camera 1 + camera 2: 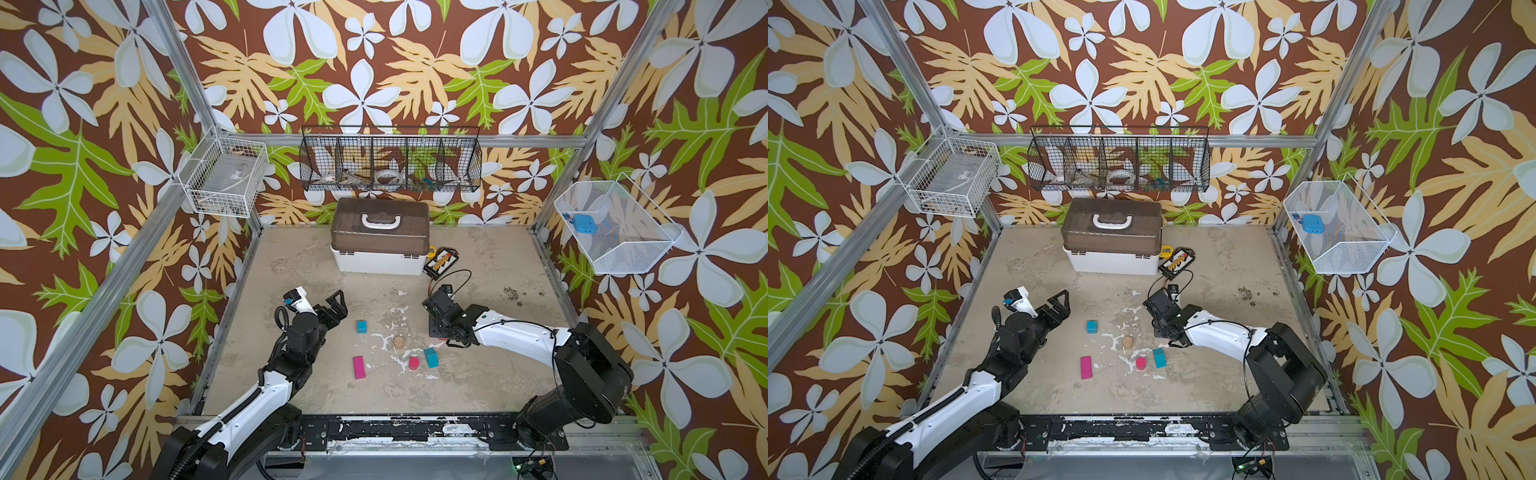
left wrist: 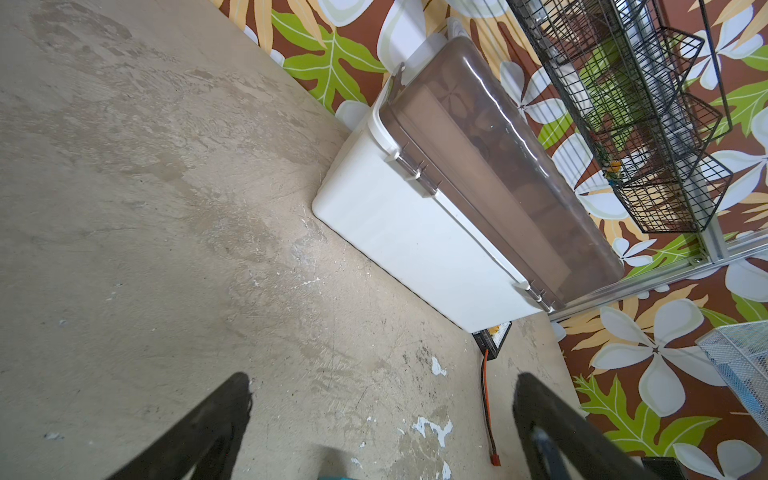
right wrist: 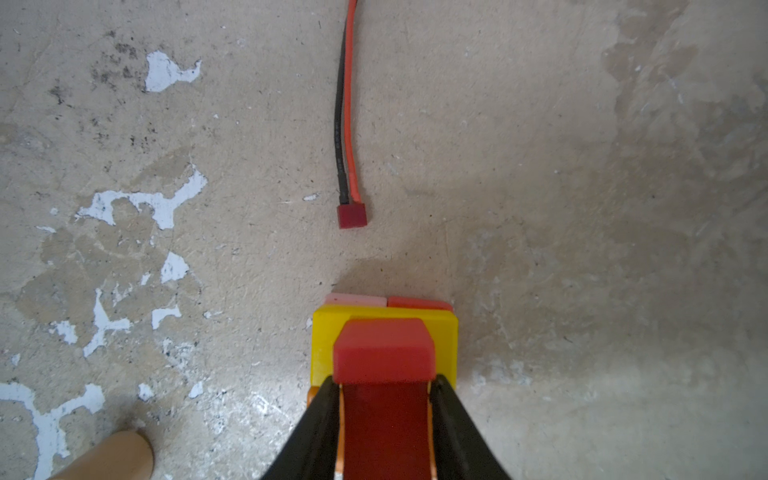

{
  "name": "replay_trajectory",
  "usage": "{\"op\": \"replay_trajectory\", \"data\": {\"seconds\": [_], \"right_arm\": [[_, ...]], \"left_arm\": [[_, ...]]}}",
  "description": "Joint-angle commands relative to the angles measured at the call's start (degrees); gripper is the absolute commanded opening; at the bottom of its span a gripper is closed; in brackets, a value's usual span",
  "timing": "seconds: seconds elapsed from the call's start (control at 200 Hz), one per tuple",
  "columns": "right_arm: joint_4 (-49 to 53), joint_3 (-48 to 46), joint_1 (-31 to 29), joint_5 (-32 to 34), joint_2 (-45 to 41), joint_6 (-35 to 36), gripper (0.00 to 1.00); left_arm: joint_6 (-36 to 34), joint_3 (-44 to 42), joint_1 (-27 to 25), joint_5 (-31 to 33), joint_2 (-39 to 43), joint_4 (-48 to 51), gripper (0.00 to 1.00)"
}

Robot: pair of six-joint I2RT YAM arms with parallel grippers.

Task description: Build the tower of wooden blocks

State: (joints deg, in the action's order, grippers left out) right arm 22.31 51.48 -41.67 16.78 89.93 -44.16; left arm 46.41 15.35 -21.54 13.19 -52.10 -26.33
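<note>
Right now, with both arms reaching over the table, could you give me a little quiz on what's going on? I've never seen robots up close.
1. True or false: the left arm's jaws are holding a block.
2. Which colour is the block between the right arm's jaws? A teal, B red, C tan.
3. Fill in: just beneath that block sits a ___ block.

Key
1. False: they stand wide open, gripping nothing.
2. B: the red block, seen in the right wrist view.
3. Yellow: the yellow block lies under it.
</note>
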Motion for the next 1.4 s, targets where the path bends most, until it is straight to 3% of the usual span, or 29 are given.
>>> {"op": "replay_trajectory", "data": {"seconds": [0.0, 0.575, 1.396], "right_arm": [[0.4, 0.4, 0.0, 0.8, 0.3, -0.5, 0.37], [1.0, 1.1, 0.0, 1.6, 1.5, -0.9, 0.31], [0.8, 1.0, 0.3, 0.9, 1.5, -0.6, 0.36]], "left_arm": [[0.4, 0.4, 0.1, -0.1, 0.0, -0.6, 1.00], [0.5, 0.4, 0.1, -0.3, 0.0, -0.7, 1.00], [0.6, 0.4, 0.1, -0.5, -0.2, -0.8, 1.00]]}}
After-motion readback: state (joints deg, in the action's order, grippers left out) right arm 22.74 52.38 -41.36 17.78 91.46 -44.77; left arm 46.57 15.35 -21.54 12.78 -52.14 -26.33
